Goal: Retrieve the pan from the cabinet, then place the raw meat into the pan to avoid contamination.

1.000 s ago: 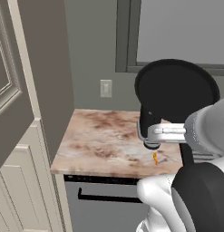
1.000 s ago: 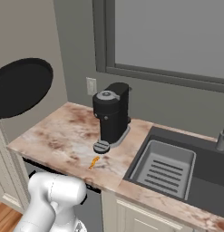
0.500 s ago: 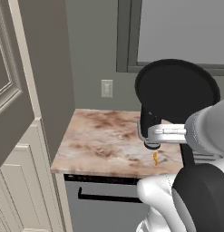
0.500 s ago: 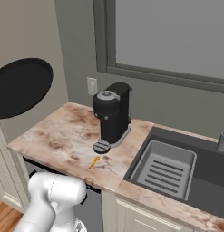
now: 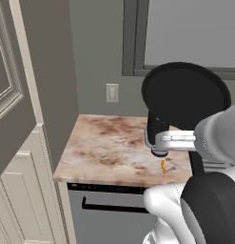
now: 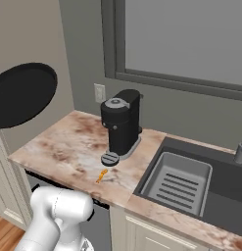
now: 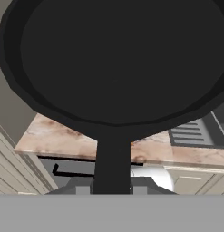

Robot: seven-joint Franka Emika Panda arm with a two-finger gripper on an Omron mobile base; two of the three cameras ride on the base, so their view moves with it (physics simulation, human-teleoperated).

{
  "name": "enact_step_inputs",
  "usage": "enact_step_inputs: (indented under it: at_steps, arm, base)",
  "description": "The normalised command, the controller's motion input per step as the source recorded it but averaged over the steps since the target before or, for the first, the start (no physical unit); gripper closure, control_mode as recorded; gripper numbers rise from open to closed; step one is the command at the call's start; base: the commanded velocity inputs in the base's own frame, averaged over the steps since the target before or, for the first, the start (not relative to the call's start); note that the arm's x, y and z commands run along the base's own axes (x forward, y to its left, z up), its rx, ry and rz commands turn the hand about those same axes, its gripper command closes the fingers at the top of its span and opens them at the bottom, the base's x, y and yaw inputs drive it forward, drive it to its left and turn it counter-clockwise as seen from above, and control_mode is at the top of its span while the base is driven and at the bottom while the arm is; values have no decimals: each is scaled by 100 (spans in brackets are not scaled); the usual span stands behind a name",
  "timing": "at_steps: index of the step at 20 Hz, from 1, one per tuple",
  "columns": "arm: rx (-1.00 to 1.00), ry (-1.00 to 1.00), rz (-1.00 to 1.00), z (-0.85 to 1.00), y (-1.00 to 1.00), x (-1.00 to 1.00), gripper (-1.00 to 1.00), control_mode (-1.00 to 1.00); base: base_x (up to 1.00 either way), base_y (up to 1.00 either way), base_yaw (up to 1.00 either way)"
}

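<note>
One step is complete: the hand (image 5: 158, 143) grips the flat black frying pan (image 5: 185, 95) by its handle, held aloft. Next, lower it onto the marbled tabletop (image 5: 109, 152) beside the tiny orange raw meat piece (image 5: 162, 165).

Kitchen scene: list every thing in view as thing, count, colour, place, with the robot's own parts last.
pan: one, black, held up above the counter by its handle
raw meat: one, orange-yellow, on the counter in front of the coffee machine
counter: one, brown-and-cream marble, between cabinet and sink
coffee machine: one, black, on the counter toward the wall
sink: one, dark grey, right of the counter
cabinet: one, cream, left of the counter, upper door open
dishwasher: one, dark grey, under the counter
wall outlet: one, white, on the wall
claw: one, light grey, shut on the pan's handle
</note>
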Motion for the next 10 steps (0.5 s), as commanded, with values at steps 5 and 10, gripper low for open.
enact_step_inputs:
  at_steps: [5,10]
  arm:
    - [0,0,0,0,0,2,100,-100]
    - [0,0,0,0,0,0,100,-100]
  base:
    - [0,0,0]
    - [0,0,0]
